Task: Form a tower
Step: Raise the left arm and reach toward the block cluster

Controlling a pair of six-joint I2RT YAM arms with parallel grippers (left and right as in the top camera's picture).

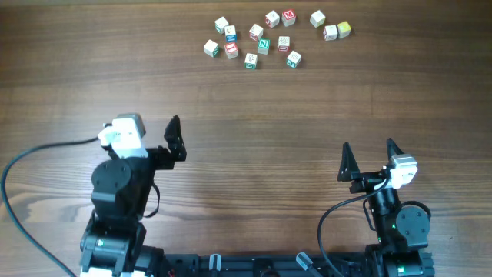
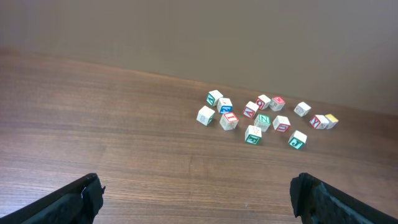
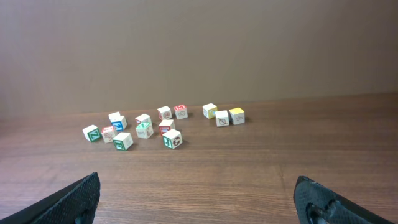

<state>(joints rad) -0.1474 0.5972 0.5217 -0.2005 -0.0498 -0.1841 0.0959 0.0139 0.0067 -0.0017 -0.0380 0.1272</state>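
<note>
Left gripper (image 2: pixel 196 190): near left of wooden table (image 1: pixel 246 169), jaws spread wide, holding nothing.
Right gripper (image 1: pixel 367 150): near right, jaws equally wide, holding nothing.
Alphabet cubes (image 1: pixel 264 45): loose cluster, far side, slightly right of centre, well apart from both grippers. None sits on another.
Yellow-faced cube (image 1: pixel 344 29): right end of cluster.

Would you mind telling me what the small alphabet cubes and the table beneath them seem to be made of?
The alphabet cubes look like pale wood with a matt finish: light bare edges, white faces printed with green, red or blue letters. The table looks like brown wood or wood-pattern laminate, smooth with a faint sheen; long grain streaks show, but which it is cannot be told.
</note>
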